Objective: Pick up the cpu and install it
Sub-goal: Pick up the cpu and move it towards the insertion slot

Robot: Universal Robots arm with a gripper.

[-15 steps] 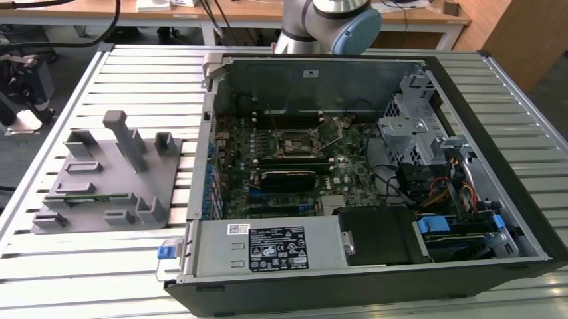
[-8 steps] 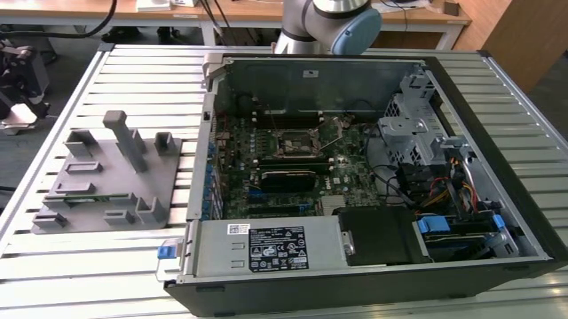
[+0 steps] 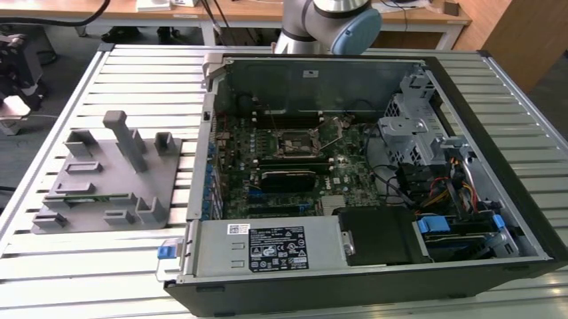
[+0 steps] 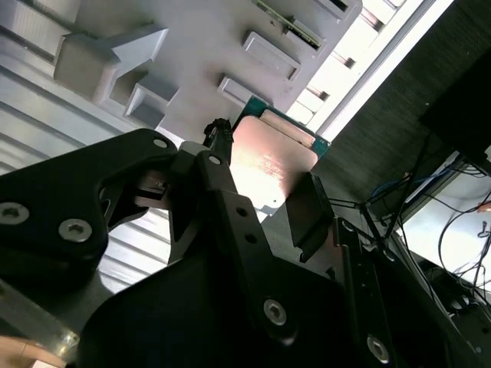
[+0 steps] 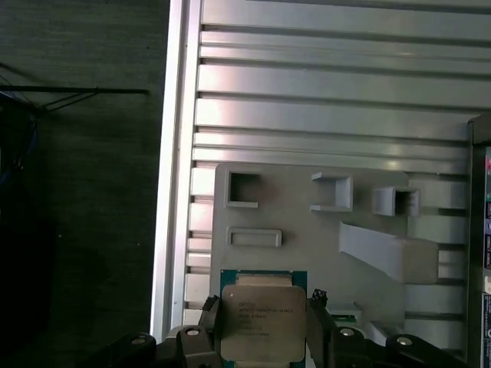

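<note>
Above the grey tray, our gripper pinches the cpu by its edges; installing it remains.

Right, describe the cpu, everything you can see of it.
The cpu is a small flat square chip: silvery-tan metal top with faint print, thin green rim around it. Its top shows in both wrist views. The end effector is shut on it, a black finger against each of two opposite edges. It is over the grey tray's edge; it does not touch the tray.
</note>
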